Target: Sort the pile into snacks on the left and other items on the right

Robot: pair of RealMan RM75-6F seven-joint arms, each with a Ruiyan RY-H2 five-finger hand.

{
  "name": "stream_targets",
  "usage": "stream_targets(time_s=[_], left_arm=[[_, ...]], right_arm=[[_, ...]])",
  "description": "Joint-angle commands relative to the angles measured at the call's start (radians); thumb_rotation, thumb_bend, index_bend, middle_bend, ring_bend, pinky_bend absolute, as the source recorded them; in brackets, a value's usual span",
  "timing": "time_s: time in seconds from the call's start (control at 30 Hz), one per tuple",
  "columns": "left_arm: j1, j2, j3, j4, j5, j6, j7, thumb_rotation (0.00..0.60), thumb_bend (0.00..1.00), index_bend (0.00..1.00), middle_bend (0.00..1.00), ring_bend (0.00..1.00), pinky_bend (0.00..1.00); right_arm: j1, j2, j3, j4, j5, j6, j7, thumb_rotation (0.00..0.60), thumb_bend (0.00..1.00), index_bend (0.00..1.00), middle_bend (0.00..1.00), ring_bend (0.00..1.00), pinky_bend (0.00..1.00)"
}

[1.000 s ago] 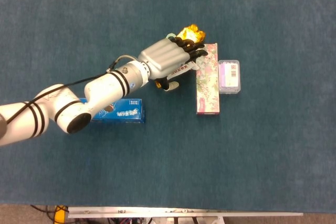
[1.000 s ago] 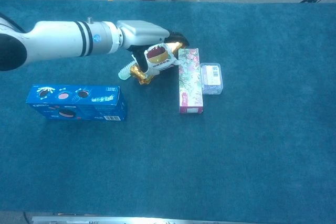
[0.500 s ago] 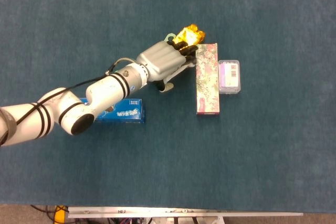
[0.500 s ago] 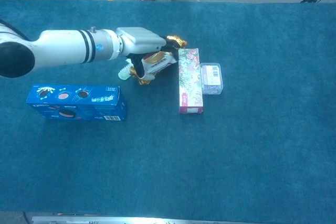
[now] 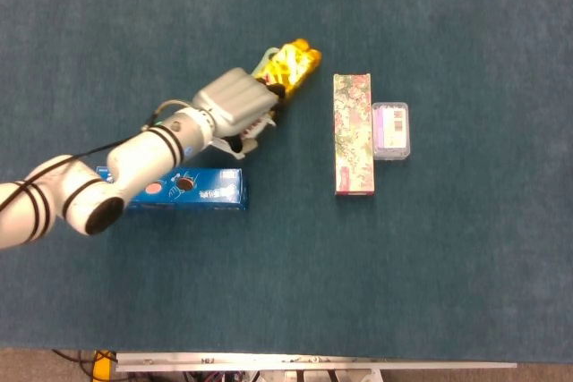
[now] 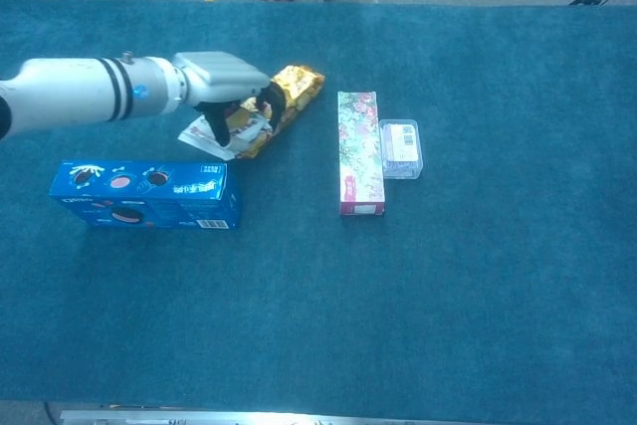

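Blue box: the long blue cardboard cookie box (image 6: 145, 195) lies flat at about 8 o'clock on the teal worktop (image 6: 418, 306). It looks like a snack, and it is on the left side.

Flower box: the long pink and green flowered box (image 6: 359, 151) lies in the middle, a bit to the right. It is not touching the snacks.

Clear box: the small clear plastic box with a purple label (image 6: 401, 147) sits just beside the flower box, on its right.

Left robot hand: the left robot hand (image 6: 231, 97) is at about 10 o'clock, just past the blue box. Its dark fingers (image 6: 215, 126) are curled around the shiny gold snack packet (image 6: 274, 106). A white packet pokes out under the hand.

Right robot hand: it is not in either view.

Done, I think: the cookie box is on the left, and the two boxes on the right seem to be the other items.

Left to do, I think: put the gold packet down on the left, near the blue box, and let go.
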Motion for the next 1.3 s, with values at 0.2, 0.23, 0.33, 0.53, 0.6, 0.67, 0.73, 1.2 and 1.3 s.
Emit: stream_targets(time_s=[0.2,0.23,0.33,0.53,0.6,0.67,0.73,1.2,1.3], left_arm=[[0.028,0.092,0.066,-0.041,-0.057,-0.008,0.057,0.6,0.33,0.38,0.2,0.26,0.42],[0.031,0.103,0.07,-0.05,-0.064,-0.007,0.061,0.6,0.33,0.38,0.2,0.26,0.42],[0.035,0.136,0.087,-0.08,-0.08,-0.007,0.078,0.6,0.33,0.38,0.2,0.26,0.42],[0.033,0.179,0.111,-0.131,-0.106,-0.006,0.111,0.6,0.33,0.37,0.2,0.26,0.42],[0.031,0.188,0.116,-0.142,-0.117,-0.004,0.123,0.6,0.33,0.37,0.2,0.26,0.42],[0.027,0.197,0.118,-0.155,-0.131,-0.005,0.128,0.6,0.33,0.37,0.2,0.26,0.42],[0.024,0.207,0.118,-0.17,-0.138,-0.002,0.134,0.6,0.33,0.34,0.2,0.25,0.42],[0.052,0.298,0.062,-0.307,-0.172,0.117,0.088,0.6,0.33,0.0,0.0,0.0,0.19],[0.091,0.305,0.04,-0.319,-0.15,0.19,0.067,0.6,0.33,0.0,0.0,0.0,0.19]], right_arm=[[0.0,-0.002,-0.001,-0.006,-0.004,0.001,-0.003,0.6,0.01,0.48,0.42,0.35,0.47],[0.0,-0.002,-0.001,-0.006,-0.004,0.001,-0.003,0.6,0.01,0.48,0.42,0.35,0.47],[0.001,-0.002,0.0,-0.007,-0.005,0.002,-0.003,0.6,0.01,0.48,0.42,0.35,0.47],[0.001,-0.002,-0.001,-0.013,-0.012,0.006,-0.005,0.6,0.01,0.48,0.42,0.35,0.47],[-0.001,-0.001,-0.002,-0.015,-0.013,0.009,-0.004,0.6,0.01,0.48,0.42,0.35,0.47],[-0.003,0.0,-0.002,-0.014,-0.013,0.012,-0.003,0.6,0.01,0.48,0.42,0.35,0.47],[-0.006,0.002,-0.003,-0.014,-0.012,0.014,-0.001,0.6,0.01,0.48,0.42,0.35,0.47],[0.005,0.001,0.002,0.002,-0.025,0.011,0.018,0.6,0.01,0.48,0.42,0.35,0.47],[0.016,-0.003,0.005,0.006,-0.031,0.003,0.019,0.6,0.01,0.48,0.42,0.35,0.47]])
